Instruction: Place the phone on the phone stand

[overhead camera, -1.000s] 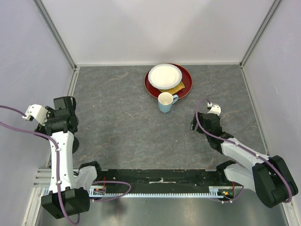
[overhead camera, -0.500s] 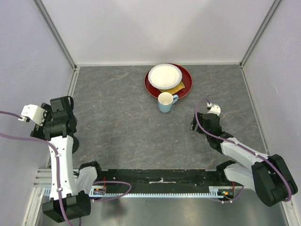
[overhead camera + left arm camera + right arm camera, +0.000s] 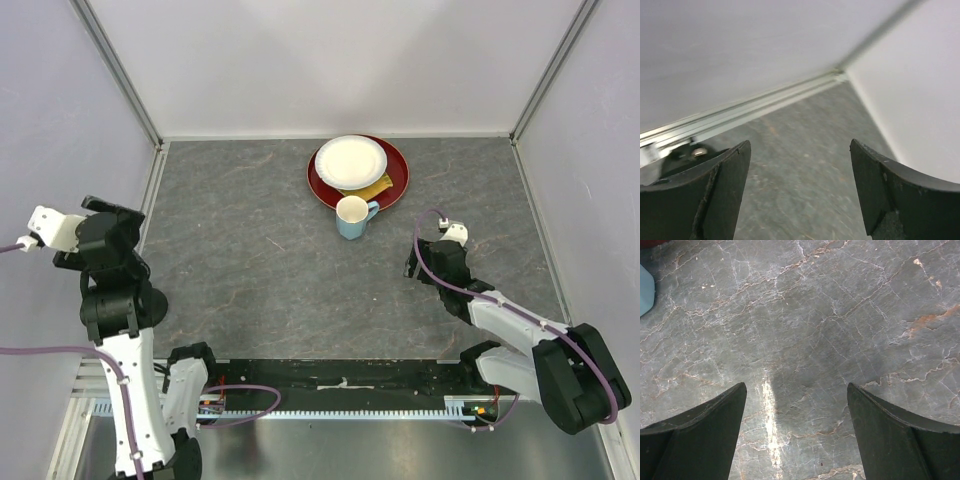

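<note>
1. Overhead, the table (image 3: 250, 260) is a flat grey slab with a marbled, stone-like pattern of pale and rusty veins, closed in by smooth matte white walls (image 3: 330, 60).
2. At the far middle sits a glossy round red plate (image 3: 395, 185). A smaller white plate (image 3: 350, 160) lies on it, with a flat yellow piece (image 3: 375, 187) poking out from under the white one's near edge.
3. Just in front of the red plate stands a pale blue mug (image 3: 350, 215), cream inside, its handle turned to the right.
4. The stand (image 3: 155, 302) shows only as a dark round shape at the table's left edge, just beside my left arm and partly hidden by it. I cannot make out the phone in any view.
5. My left gripper (image 3: 800, 145) is wide apart, with matte black curved fingers. Nothing is between them, and it is tilted toward a silver metal rail (image 3: 765, 102) where wall meets table.
6. My right gripper (image 3: 796, 386) is also spread wide and holds nothing. It points down at bare veined stone, well right of the mug.
</note>
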### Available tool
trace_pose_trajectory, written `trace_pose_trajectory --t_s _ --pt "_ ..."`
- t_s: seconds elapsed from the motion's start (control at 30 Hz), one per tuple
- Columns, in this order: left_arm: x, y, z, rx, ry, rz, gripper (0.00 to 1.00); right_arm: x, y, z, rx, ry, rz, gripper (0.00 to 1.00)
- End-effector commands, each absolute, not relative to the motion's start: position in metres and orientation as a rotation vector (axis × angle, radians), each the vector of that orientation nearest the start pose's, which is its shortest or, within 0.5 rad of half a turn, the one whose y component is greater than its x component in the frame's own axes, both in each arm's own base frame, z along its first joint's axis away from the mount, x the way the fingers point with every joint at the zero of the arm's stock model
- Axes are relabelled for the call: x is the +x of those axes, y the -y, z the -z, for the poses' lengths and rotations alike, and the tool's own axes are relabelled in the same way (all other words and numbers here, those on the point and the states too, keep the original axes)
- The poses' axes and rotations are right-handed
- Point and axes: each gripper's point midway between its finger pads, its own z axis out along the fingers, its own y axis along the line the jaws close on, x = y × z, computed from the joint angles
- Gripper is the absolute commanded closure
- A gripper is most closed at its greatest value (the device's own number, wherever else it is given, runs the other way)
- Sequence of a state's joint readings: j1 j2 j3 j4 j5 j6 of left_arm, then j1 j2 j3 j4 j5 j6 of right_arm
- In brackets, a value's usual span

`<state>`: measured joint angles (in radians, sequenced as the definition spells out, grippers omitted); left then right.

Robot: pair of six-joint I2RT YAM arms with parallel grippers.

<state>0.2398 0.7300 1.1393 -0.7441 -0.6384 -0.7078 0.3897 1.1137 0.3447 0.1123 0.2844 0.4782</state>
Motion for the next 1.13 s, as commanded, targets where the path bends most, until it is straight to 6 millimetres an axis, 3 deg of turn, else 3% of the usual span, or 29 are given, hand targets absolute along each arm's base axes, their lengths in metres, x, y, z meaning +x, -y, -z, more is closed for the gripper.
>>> trace_pose_trajectory --t_s 0.0,0.03,0.07,0.1,0.13,0.17,0.23,0.3,0.33,0.4,0.43,0.53,0.6,0.7,0.9,0.93,0.97,1.03,1.1 --pt "0.255 -0.086 -0.380 -0.755 -1.434 0.003 0.14 0.300 -0.092 -0.062 0.251 -2.133 -0.207 0.12" --pt "0.267 -0.057 -0.376 -0.618 -1.486 0.137 0.15 0.301 -0.091 -0.062 0.252 -2.131 -0.206 0.12" --pt "0.275 -0.042 -0.387 -0.520 -1.456 0.214 0.15 0.301 -0.092 -0.062 0.251 -2.133 -0.207 0.12" --pt "0.281 -0.015 -0.375 -0.417 -1.497 0.350 0.15 0.301 -0.091 -0.061 0.254 -2.134 -0.206 0.12" --pt "0.286 -0.002 -0.370 -0.372 -1.504 0.425 0.15 0.301 -0.092 -0.062 0.252 -2.132 -0.206 0.12" --pt "0.290 0.012 -0.380 -0.323 -1.455 0.513 0.15 0.302 -0.091 -0.062 0.253 -2.132 -0.204 0.12" --pt "0.296 0.045 -0.354 -0.238 -1.530 0.660 0.17 0.301 -0.091 -0.061 0.254 -2.134 -0.201 0.12" --pt "0.306 0.059 -0.331 -0.191 -1.610 0.651 0.19 0.301 -0.091 -0.062 0.253 -2.133 -0.201 0.12" --pt "0.307 0.081 -0.318 -0.089 -1.662 0.643 0.19 0.302 -0.091 -0.062 0.254 -2.131 -0.201 0.12" --pt "0.308 0.098 -0.299 -0.023 -1.720 0.592 0.19 0.301 -0.090 -0.062 0.256 -2.130 -0.195 0.12" --pt "0.302 0.120 -0.293 0.061 -1.735 0.616 0.19 0.301 -0.090 -0.065 0.256 -2.121 -0.202 0.12" --pt "0.295 0.142 -0.261 0.182 -1.799 0.603 0.19 0.299 -0.087 -0.071 0.267 -2.091 -0.206 0.11" --pt "0.289 0.148 -0.235 0.211 -1.852 0.613 0.18 0.296 -0.087 -0.074 0.263 -2.072 -0.221 0.09" --pt "0.280 0.152 -0.214 0.204 -1.893 0.627 0.18 0.292 -0.083 -0.082 0.281 -2.033 -0.230 0.06" --pt "0.256 0.173 -0.217 0.141 -1.810 0.826 0.16 0.286 -0.079 -0.108 0.291 -1.916 -0.274 0.02" --pt "0.250 0.172 -0.231 0.117 -1.748 0.855 0.16 0.285 -0.079 -0.109 0.289 -1.908 -0.283 0.02" --pt "0.247 0.170 -0.223 0.101 -1.750 0.860 0.16 0.284 -0.080 -0.111 0.286 -1.896 -0.293 0.02" --pt "0.239 0.164 -0.234 0.067 -1.688 0.877 0.16 0.282 -0.079 -0.115 0.288 -1.860 -0.312 0.02" --pt "0.236 0.159 -0.231 0.039 -1.671 0.872 0.14 0.279 -0.079 -0.126 0.278 -1.830 -0.330 0.02"
